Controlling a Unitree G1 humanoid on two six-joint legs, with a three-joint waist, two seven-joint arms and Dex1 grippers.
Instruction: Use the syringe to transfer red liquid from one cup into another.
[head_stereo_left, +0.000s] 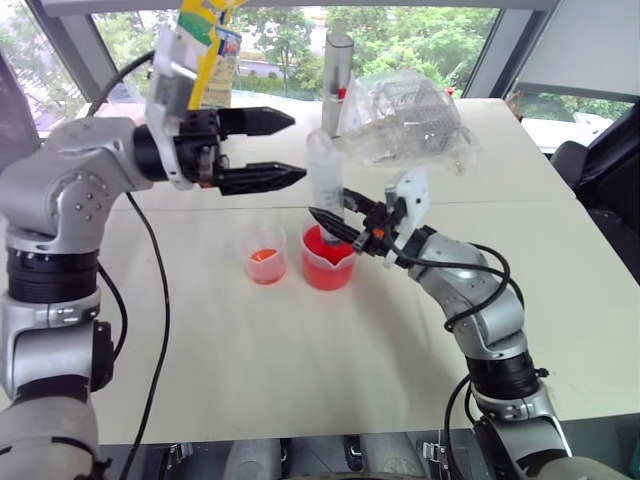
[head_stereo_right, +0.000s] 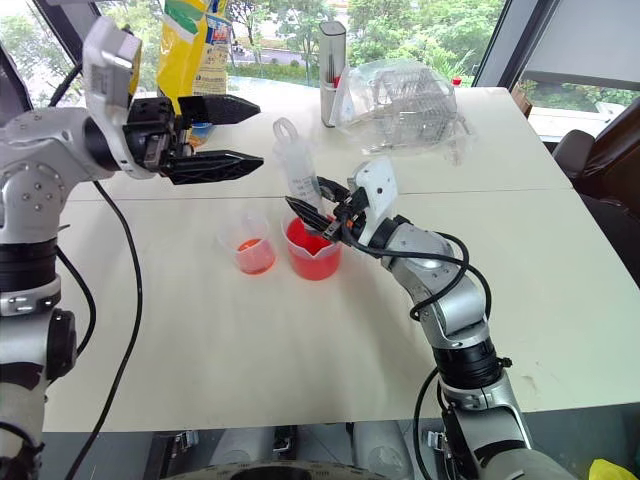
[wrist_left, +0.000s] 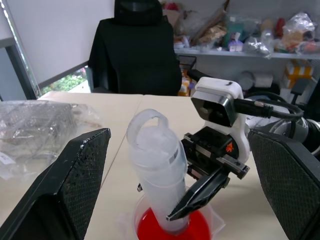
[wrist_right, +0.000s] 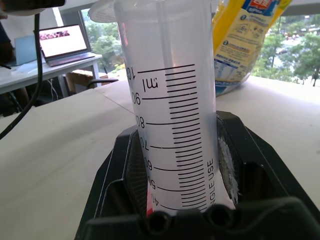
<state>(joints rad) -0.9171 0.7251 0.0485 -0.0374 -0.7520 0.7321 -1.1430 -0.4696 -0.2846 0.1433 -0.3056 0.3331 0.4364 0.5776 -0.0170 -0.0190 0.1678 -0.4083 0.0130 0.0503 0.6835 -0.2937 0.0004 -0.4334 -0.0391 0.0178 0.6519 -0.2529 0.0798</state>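
Note:
The syringe (head_stereo_left: 326, 178) stands upright, its lower end down in the wider spouted cup (head_stereo_left: 327, 268), which holds the red liquid (wrist_left: 172, 229). My right gripper (head_stereo_left: 329, 203) is shut on the syringe's barrel (wrist_right: 170, 100) just above that cup's rim. The smaller cup (head_stereo_left: 264, 255), with a little orange-red at its base, stands just left of the wide one. My left gripper (head_stereo_left: 298, 148) hangs open beside the syringe's top, fingers pointing right at it and apart from it. In the left wrist view the syringe's top ring (wrist_left: 148, 125) lies between the open fingers (wrist_left: 65, 190).
A yellow bag (head_stereo_left: 208, 50), a tall grey cylinder bottle (head_stereo_left: 337, 70) and crumpled clear packaging (head_stereo_left: 410, 120) stand at the back of the white table (head_stereo_left: 300, 370). A black cable (head_stereo_left: 160, 300) hangs from my left arm. A dark chair (head_stereo_left: 595, 170) is at the right.

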